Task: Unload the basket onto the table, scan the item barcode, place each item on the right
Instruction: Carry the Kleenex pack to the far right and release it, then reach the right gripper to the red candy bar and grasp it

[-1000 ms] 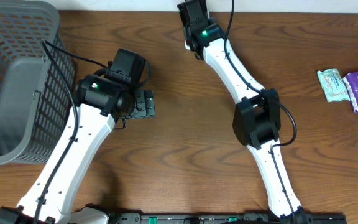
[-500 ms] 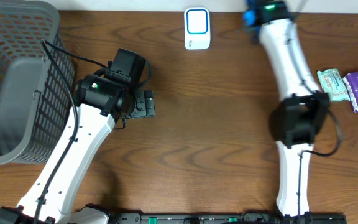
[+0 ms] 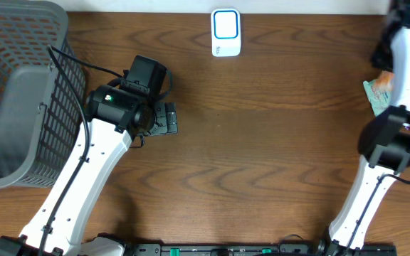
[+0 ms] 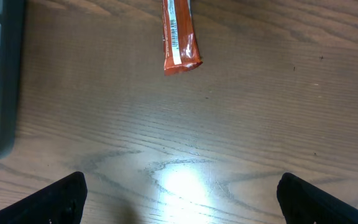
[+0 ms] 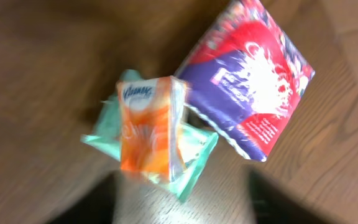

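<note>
Orange packet [image 3: 382, 80] barely peeks out in the overhead view, far right of the table [image 3: 262, 142], tucked against my right arm, which covers most of it. A teal packet [image 3: 374, 101] pokes out just under it. The scanner [image 3: 225, 32] sits well apart, up by the table's back edge. The grey basket [image 3: 20, 92] fills the left side, with lots of bare wood between the arms.

Left wrist view: the left gripper [image 4: 182, 199] has its fingers spread wide with nothing between them. Up ahead lies a red snack bar [image 4: 179, 37], long axis running away from the camera, barcode side up. The basket's wall runs along the left edge.

Right wrist view is blurry. The orange packet [image 5: 149, 127] is falling, just let go, above the teal packet [image 5: 194, 162], long axis running up-down in frame, lettered end farthest from me. A purple-and-red packet [image 5: 253, 81] lies just beside it, upper right. The right gripper [image 5: 182, 199] has its fingers apart, holding nothing.
</note>
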Controlling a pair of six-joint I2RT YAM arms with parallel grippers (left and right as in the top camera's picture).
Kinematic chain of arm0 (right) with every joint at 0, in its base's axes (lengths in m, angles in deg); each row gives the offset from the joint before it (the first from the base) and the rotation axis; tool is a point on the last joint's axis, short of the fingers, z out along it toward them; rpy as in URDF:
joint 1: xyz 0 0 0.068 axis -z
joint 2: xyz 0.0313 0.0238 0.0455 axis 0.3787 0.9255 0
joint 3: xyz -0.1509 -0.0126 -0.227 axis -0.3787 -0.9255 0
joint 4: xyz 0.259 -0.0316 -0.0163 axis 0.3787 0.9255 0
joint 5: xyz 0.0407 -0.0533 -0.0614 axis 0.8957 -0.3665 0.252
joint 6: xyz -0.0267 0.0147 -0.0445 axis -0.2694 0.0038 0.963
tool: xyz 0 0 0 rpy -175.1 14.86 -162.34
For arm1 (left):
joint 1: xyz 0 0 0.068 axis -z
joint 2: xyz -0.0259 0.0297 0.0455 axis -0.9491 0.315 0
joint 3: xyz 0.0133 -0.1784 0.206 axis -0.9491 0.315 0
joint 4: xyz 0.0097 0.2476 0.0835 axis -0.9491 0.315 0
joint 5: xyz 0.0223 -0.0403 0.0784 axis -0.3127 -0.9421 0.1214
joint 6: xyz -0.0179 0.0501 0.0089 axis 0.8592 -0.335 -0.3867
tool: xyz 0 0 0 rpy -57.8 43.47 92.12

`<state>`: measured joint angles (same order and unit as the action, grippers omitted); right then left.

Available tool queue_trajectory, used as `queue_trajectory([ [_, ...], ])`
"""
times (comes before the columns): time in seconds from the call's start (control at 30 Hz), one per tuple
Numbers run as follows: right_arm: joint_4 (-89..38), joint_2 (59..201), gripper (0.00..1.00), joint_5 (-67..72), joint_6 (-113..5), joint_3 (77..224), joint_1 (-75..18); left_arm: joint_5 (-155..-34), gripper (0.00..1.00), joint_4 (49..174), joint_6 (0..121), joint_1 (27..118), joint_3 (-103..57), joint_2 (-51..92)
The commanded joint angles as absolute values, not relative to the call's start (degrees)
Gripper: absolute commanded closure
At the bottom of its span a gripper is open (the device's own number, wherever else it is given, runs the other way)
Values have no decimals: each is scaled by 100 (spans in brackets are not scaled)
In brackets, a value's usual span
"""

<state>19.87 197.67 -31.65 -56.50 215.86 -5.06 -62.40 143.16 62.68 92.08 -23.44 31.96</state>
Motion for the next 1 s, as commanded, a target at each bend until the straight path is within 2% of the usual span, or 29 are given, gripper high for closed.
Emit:
queue_trajectory([
  [0.0,1978,19861,1,-2339,-5626,21361,-272,-6207,2,14338,6192,9195,-2373,3198],
  [0.33,1434,19861,1,323,-5130,20517,-340,-6207,2,14338,6192,9195,-2373,3198],
  [0.67,1364,19841,1,590,-5134,21243,-1308,-6207,2,14338,6192,9195,-2373,3198],
  [0.87,1423,19837,1,1877,-5132,21617,-2104,-6207,2,14338,6192,9195,-2373,3198],
  [0.97,1224,19850,1,1995,-5132,21494,-2591,-6207,2,14338,6192,9195,-2373,3198],
])
